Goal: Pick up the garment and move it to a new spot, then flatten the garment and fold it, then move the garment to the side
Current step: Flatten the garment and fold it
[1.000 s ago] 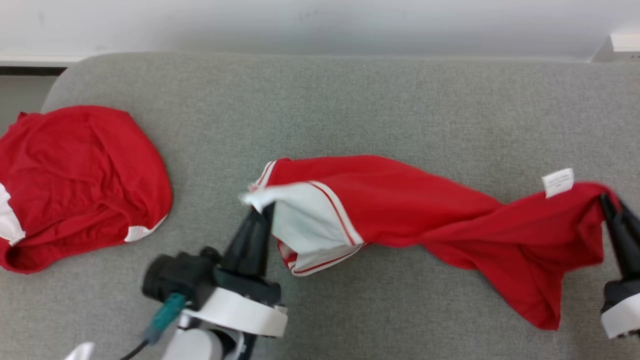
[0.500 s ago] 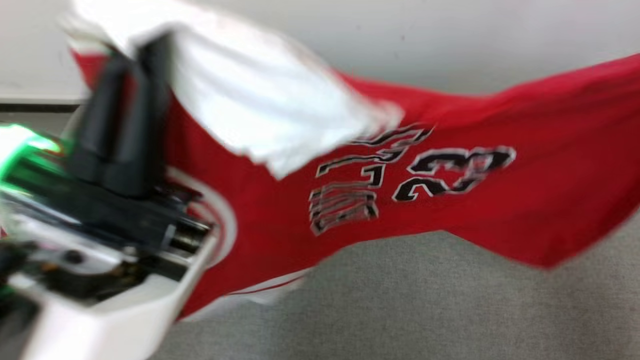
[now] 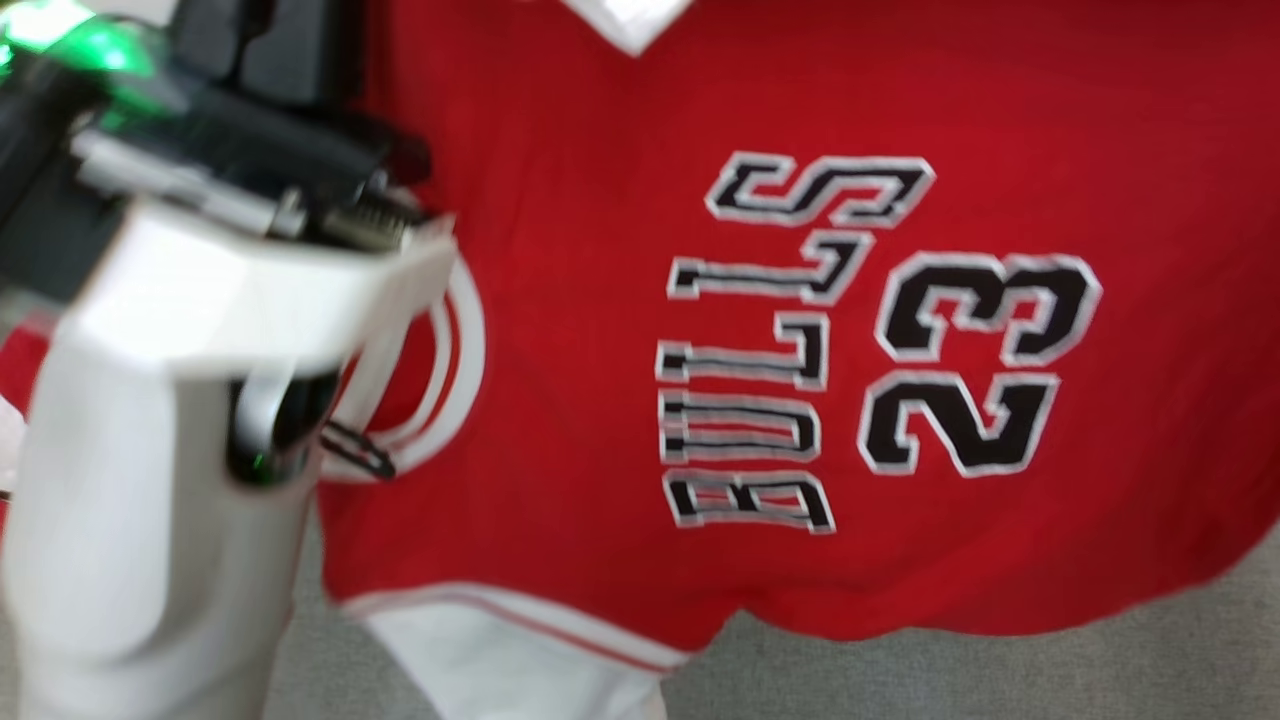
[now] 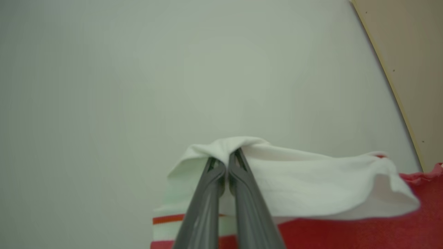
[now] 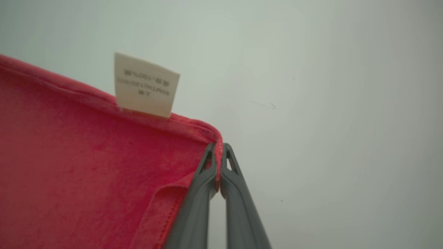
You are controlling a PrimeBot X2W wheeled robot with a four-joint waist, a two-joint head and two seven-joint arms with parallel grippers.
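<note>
Left gripper (image 4: 226, 158): we see the jaws pressed together, pinching a bunched fold of white trim (image 4: 294, 180) at one edge of the garment (image 3: 560, 250). Cloth drapes over both fingertips.

Right gripper (image 5: 218, 149): jaws closed tight on a red hemmed corner. The care label (image 5: 145, 84) stands up from the edge just beside the pinch.

Behind both pinch points there is pale wall (image 4: 173, 69), so we judge both arms are raised.

In the head view the garment hangs spread close before the camera. It is red, its black lettering and number read sideways, and a white band runs along the lower left. The left forearm (image 3: 150, 520) stands in front of its left side. A strip of grey cushion (image 3: 1000, 680) shows under the lower edge. We cannot tell whether the hem touches it.

Progress, as we judge it:
- Pick-up is done, with the garment held off the surface at two corners.
- It is not yet set down at a new spot.
- Flattening, folding and moving it to the side all remain.
- The cloth looks fairly open, which should help when it is laid flat.
</note>
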